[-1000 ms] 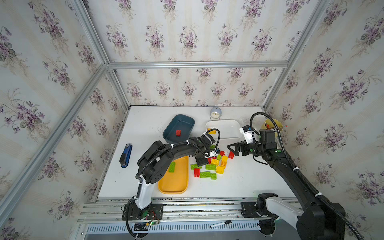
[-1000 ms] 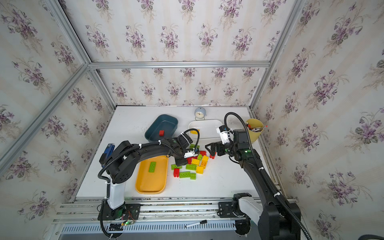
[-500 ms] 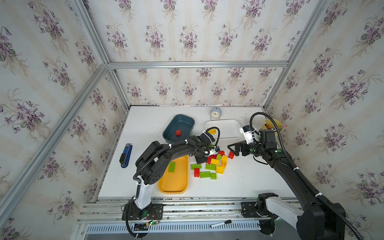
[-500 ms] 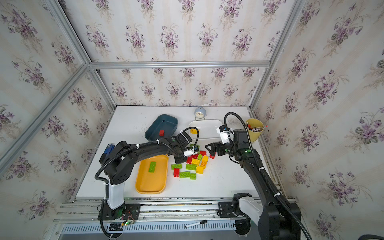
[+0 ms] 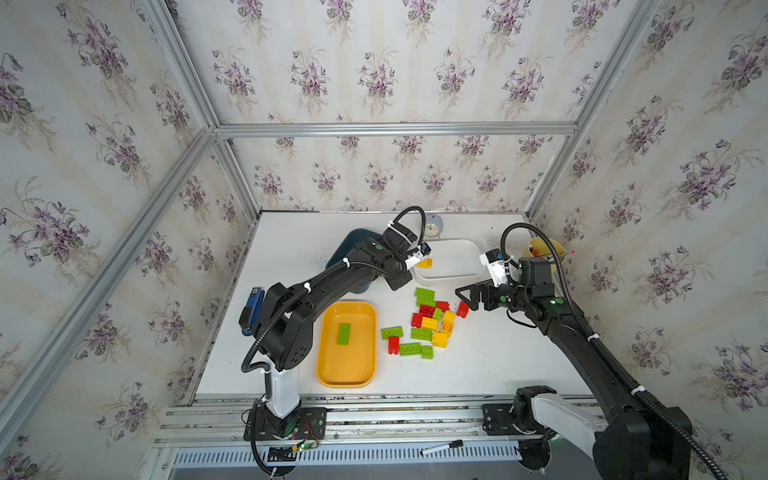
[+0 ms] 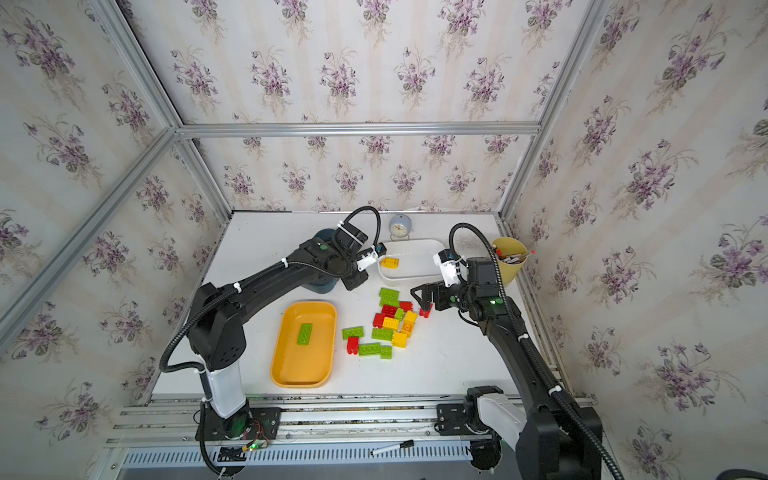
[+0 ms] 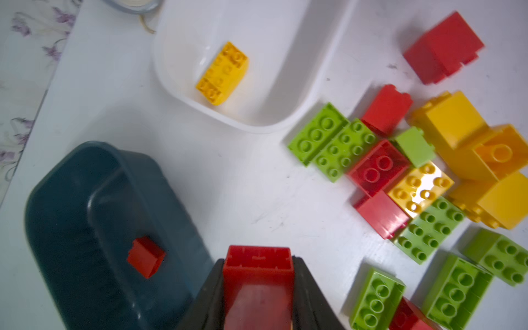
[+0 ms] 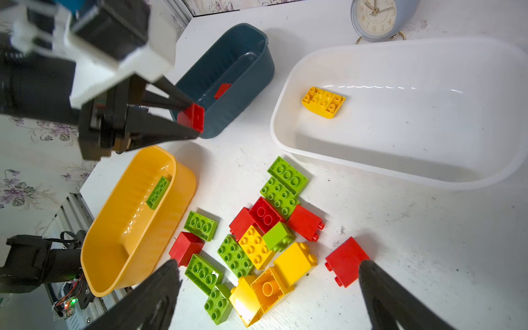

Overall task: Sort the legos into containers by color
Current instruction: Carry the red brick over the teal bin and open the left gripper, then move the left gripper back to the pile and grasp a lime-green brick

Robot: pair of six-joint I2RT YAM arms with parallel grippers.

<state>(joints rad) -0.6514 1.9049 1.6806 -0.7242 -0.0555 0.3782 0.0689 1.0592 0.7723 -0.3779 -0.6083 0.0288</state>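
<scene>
On the desk (image 5: 498, 365) sorting has barely started, one brick per tray so far. Dark blue-grey tray (image 8: 248, 94) holds the first red brick (image 8: 222, 91), white tray (image 8: 400, 168) holds a yellow brick (image 8: 323, 102), yellow-orange tray (image 8: 177, 205) holds a green brick (image 8: 158, 193). Colour mapping looks set: red to dark, yellow to white, green to yellow-orange.

Left gripper (image 8: 197, 120) has jaws clamped on the held red brick (image 7: 258, 285). It is lifted off the desk just beside the near end of the dark blue-grey tray, and by the left wrist view not yet over it. Step in hand is probably carry and drop into that tray.

Right gripper (image 8: 268, 267) has jaws wide apart, gripping nothing. It hovers above the loose pile (image 5: 428, 324), with a lone red brick (image 8: 347, 261) close to one fingertip, a likely next pick.

Nearly everything is left. The loose pile of mixed red, green and yellow legos lies beside the yellow-orange tray and near the white tray. Several touch or lean on each other. Roughly sixteen, exact count unclear
</scene>
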